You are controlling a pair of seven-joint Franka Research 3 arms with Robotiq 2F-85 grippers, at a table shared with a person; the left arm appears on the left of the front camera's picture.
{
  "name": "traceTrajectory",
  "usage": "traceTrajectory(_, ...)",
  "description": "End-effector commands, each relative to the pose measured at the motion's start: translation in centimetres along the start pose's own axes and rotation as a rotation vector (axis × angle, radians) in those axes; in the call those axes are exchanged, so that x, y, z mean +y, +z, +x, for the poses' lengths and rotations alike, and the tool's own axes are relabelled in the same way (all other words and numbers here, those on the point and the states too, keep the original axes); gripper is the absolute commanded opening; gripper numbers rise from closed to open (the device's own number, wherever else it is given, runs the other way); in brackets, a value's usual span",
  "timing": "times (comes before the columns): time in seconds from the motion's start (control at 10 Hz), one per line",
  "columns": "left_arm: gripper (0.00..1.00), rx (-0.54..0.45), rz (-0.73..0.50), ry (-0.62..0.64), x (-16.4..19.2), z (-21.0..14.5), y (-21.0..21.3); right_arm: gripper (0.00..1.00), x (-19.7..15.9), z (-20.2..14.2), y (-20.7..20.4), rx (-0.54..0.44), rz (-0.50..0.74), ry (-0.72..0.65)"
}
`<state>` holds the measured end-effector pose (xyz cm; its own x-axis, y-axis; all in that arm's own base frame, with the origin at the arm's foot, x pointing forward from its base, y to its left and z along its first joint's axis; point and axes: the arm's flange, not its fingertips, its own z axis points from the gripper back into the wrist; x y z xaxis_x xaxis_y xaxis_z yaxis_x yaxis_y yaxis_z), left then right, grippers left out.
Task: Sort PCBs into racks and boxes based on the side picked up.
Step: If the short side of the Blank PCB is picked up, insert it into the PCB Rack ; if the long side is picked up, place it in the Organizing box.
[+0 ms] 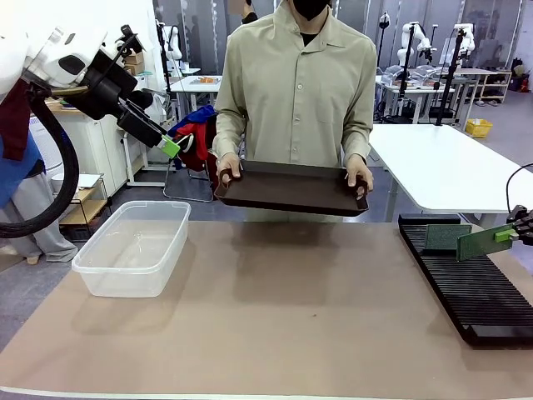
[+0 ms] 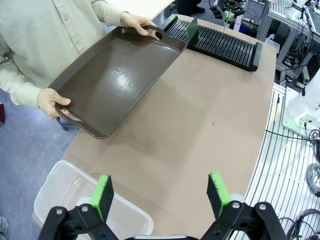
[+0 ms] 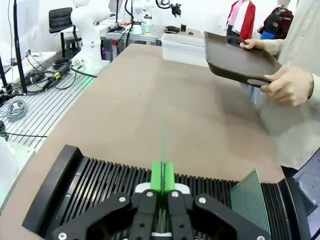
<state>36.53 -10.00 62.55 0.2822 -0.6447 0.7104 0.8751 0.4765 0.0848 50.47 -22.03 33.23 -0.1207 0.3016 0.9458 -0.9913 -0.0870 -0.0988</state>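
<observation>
Over the rack point(image 1: 468, 277) at the right end of the counter point(image 1: 283, 317), we find the right gripper point(image 1: 505, 235) closed on a PCB point(image 1: 481, 242), pinched by its edge and held just above the slots. From the right wrist view the board appears edge-on as a thin green line point(image 3: 163, 145) running away from the shut pads point(image 3: 162, 176). We judge the step in hand to be seating this board in the rack. The next move calls for aligning the board's lower edge with a free slot, lowering it straight, and releasing only once it stands unaided.

One PCB point(image 1: 444, 237) already stands upright in the rack's far end; the remaining slots look vacant. We cannot tell whether the held board is touching the rack.

At the left, the left gripper point(image 2: 161, 196) hangs raised with its fingers spread wide and nothing between them, above the clear box point(image 1: 136, 247). We see no boards in the box.

At the far side, a person holds a dark brown tray point(image 1: 291, 189) in both hands, tilted toward us. Its surface is bare, so we judge no boards await collection from it.
</observation>
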Motion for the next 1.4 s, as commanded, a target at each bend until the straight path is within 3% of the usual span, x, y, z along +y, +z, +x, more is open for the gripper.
traceTrajectory(0.0, 1.00, 0.002, -0.006, 0.002, -0.1, -0.1, 0.0, 0.02, -0.1, -1.0, -0.8, -0.016, -0.104, -0.015)
traceTrajectory(0.5, 1.00, 0.002, -0.006, 0.002, -0.1, -0.1, 0.0, 0.02, 0.2, -3.5, -1.5, -0.004, -0.141, -0.065)
traceTrajectory(1.1, 1.00, 0.002, -0.006, 0.002, -0.1, -0.1, 0.0, 0.02, 0.2, -5.1, -1.6, -0.038, -0.080, -0.119)
traceTrajectory(1.3, 1.00, 0.002, -0.006, 0.002, -0.1, -0.1, 0.0, 0.02, 0.6, -5.1, -1.6, -0.019, -0.102, -0.083)
